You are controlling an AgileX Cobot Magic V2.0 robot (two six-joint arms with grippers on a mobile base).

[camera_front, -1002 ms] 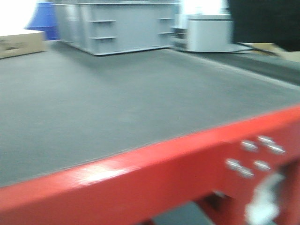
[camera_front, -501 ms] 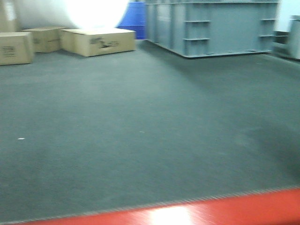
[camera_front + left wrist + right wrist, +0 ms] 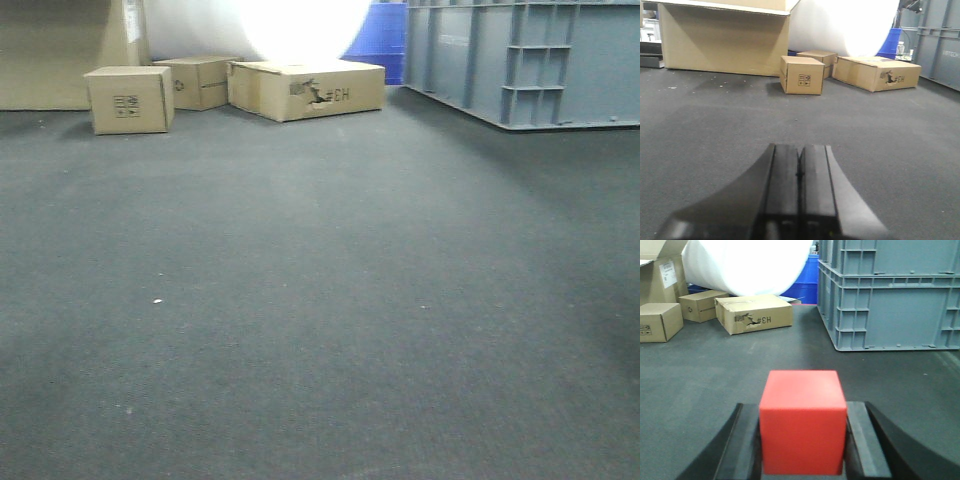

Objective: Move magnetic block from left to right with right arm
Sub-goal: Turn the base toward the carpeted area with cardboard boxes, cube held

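The magnetic block (image 3: 803,422), a plain bright-red cube, fills the gap between the two black fingers of my right gripper (image 3: 803,412), which is shut on its sides above the dark grey mat. In the left wrist view my left gripper (image 3: 799,150) is shut, its two black fingers pressed together with nothing between them, well above the mat. Neither gripper nor the block shows in the front view.
Brown cardboard boxes (image 3: 129,98) (image 3: 307,89) stand at the back left. A large grey crate (image 3: 530,60) (image 3: 890,295) sits at the back right, with a blue bin (image 3: 385,30) behind it. A big cardboard box (image 3: 725,37) stands far left.
The front view has swung to the left: the red frame edge at the bottom has left the picture, the grey crate shifted right and the cardboard boxes came into view.
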